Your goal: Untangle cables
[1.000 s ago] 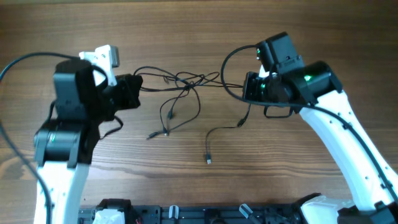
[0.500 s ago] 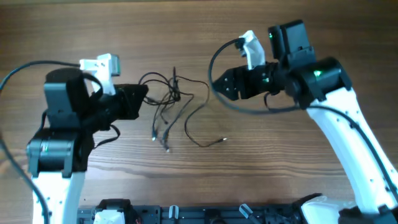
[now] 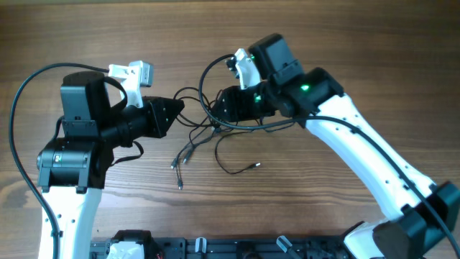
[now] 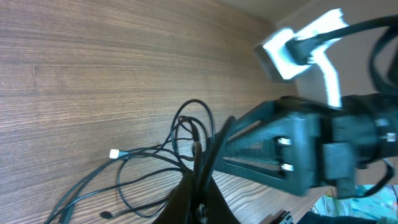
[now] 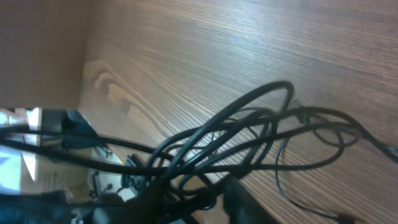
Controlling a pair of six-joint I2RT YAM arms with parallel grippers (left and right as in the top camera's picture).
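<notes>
The cables (image 3: 198, 137) are bunched in the air between the two arms, and several plug ends trail toward the near edge. A second ago they were stretched taut between both hands. That tension has since been let go, and the right hand (image 3: 221, 108) has been brought across to the knot, close beside the left hand (image 3: 175, 114). The left hand is seen fully closed, with strands pinched at its tips. The right hand's fingers (image 5: 249, 199) are seen partway apart with the bundle (image 5: 249, 134) running between them, but whether it is gripped cannot be told. One strand now hangs freer, which suggests some loosening, though the core is judged still tangled and a fresh grasp nearer the knot appears to be intended.
</notes>
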